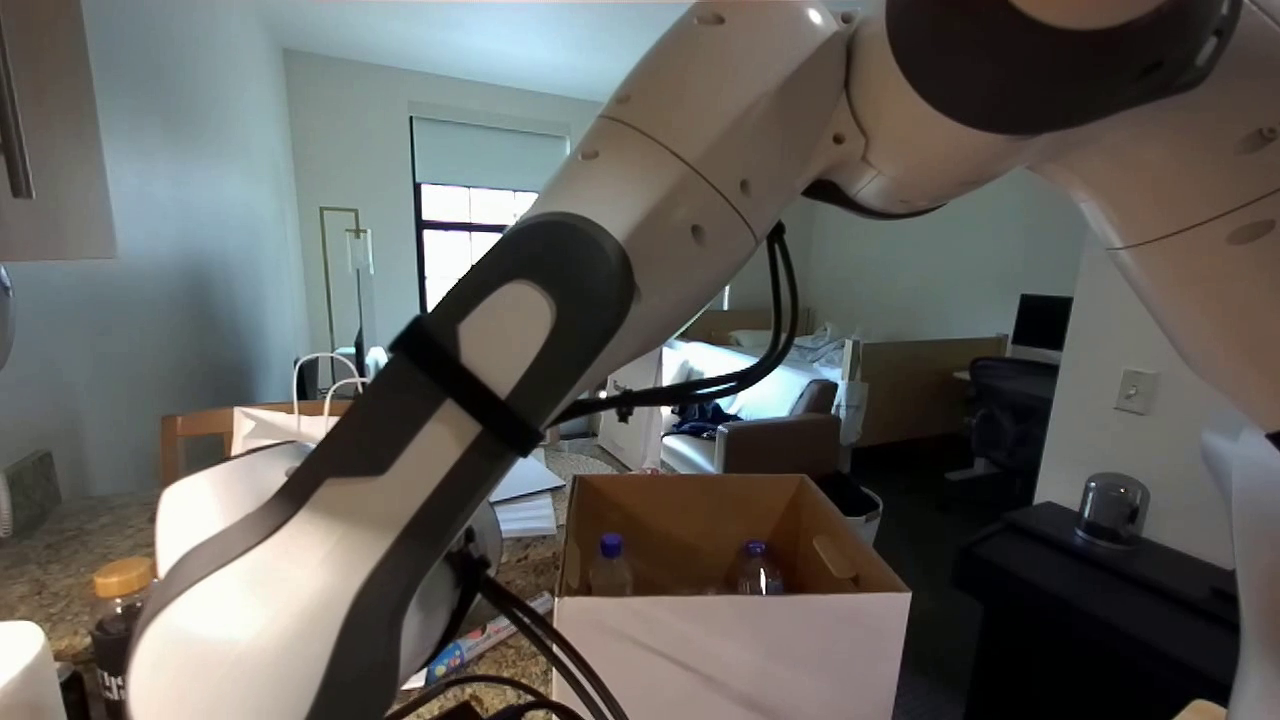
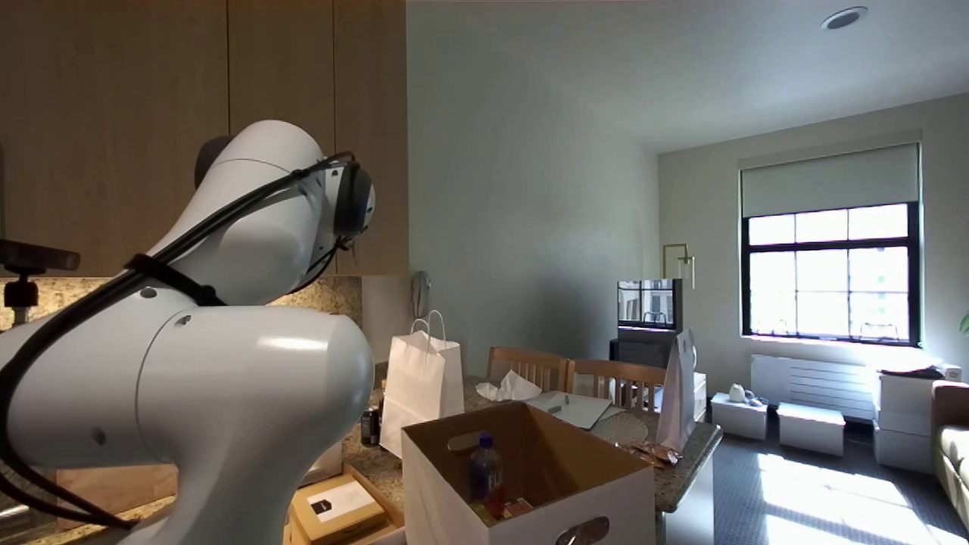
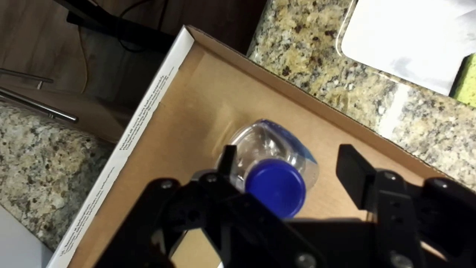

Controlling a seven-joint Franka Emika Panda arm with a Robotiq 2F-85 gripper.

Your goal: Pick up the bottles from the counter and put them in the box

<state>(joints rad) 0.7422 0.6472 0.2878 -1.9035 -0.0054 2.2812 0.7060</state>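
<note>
The gripper point(image 3: 288, 163) is hanging wide above a bottle point(image 3: 273, 173) that's standing in a shallow tray point(image 3: 208, 85), its long axis pointing up toward the gap between the fingers point(image 3: 227, 160), nearer one. Counter point(image 3: 308, 56) is showing beside the tray. The box point(image 1: 730, 650) is holding two more bottles point(image 1: 760, 575); a window point(image 2: 821, 265) is glowing beyond.

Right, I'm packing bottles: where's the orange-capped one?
In an exterior view, the orange-capped bottle is at lower left, partly behind the robot arm.
</note>
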